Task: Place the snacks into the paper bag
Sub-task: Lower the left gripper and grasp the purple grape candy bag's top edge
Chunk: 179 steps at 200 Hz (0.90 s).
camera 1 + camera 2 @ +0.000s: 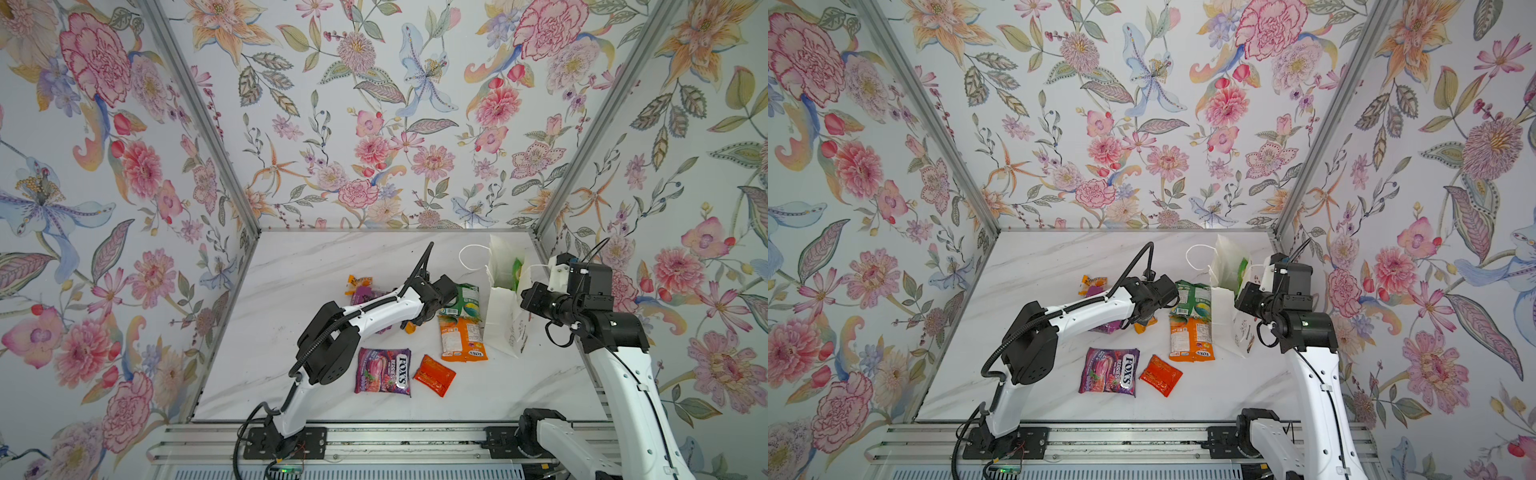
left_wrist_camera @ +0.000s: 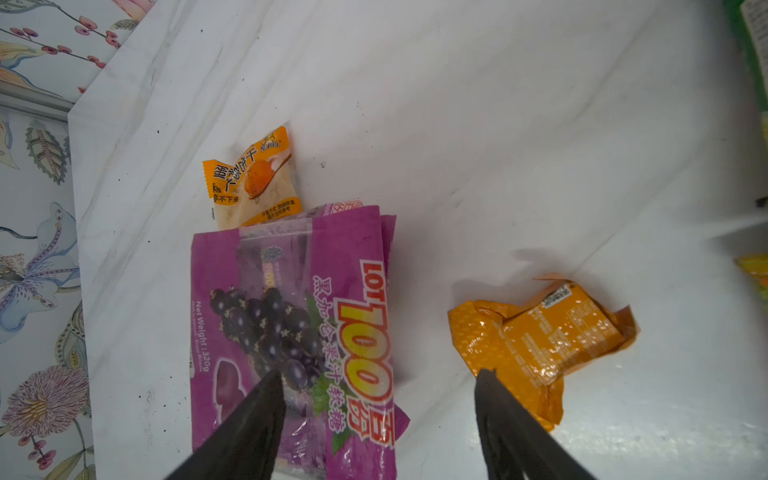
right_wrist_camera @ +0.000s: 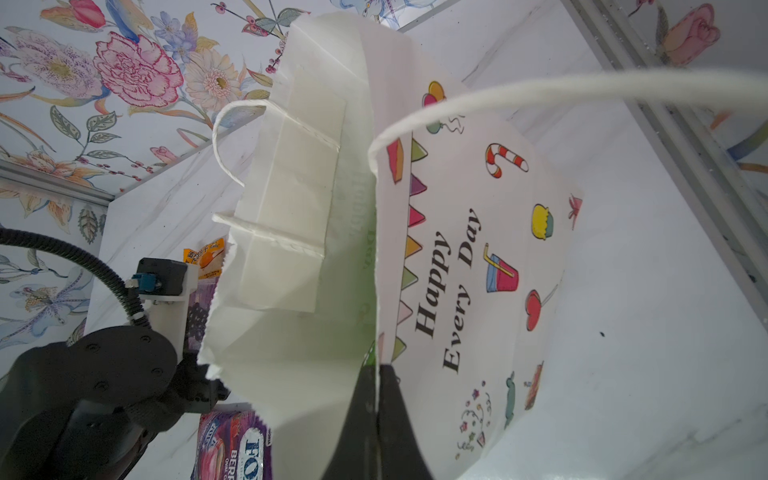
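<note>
Seven snacks (image 1: 384,372) lie on the table (image 1: 291,291) beside the paper bag (image 1: 503,320) (a green packet (image 1: 517,271) shows inside), its rim pinched by the right gripper (image 3: 377,370), as the left gripper (image 2: 379,376) hovers, jaws apart, over the grape packet (image 2: 291,311) and an orange sachet (image 2: 540,332).

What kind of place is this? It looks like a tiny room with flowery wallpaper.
Probably a robot test booth, not a home: floral panels in a metal frame box in a marble-look tabletop, and two robot arms are bolted to a rail at its front edge.
</note>
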Motion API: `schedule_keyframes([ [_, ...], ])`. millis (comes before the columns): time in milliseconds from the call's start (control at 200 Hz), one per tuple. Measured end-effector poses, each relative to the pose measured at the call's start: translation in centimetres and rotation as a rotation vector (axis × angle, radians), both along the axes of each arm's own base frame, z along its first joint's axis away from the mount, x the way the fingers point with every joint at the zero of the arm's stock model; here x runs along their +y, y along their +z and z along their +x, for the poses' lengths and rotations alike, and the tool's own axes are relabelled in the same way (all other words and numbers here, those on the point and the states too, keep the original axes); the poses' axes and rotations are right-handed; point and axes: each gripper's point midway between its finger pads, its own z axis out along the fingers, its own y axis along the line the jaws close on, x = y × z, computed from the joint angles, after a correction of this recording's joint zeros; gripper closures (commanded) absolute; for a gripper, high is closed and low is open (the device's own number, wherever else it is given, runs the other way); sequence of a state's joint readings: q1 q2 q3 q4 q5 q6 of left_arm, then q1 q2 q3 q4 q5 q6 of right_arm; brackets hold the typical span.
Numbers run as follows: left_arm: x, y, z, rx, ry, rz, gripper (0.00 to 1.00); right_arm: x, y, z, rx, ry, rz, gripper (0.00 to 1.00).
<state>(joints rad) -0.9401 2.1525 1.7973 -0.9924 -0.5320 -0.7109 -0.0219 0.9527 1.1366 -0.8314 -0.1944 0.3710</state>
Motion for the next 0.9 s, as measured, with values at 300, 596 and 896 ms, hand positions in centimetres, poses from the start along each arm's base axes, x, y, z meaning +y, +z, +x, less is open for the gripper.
schedule_keyframes([
  [300,2.2,-2.7,0.0,0.046,0.039,0.058,0.55,0.0,0.0,0.0,-0.001,0.001,0.001,1.0],
  [596,3.3,-4.9,0.0,0.052,0.05,0.105,0.61,0.1,-0.1,0.0,-0.003,0.006,0.005,1.0],
  [896,4.0,-6.4,-0.1,0.043,0.047,0.131,0.54,0.1,-0.1,0.0,-0.003,0.006,0.005,1.0],
])
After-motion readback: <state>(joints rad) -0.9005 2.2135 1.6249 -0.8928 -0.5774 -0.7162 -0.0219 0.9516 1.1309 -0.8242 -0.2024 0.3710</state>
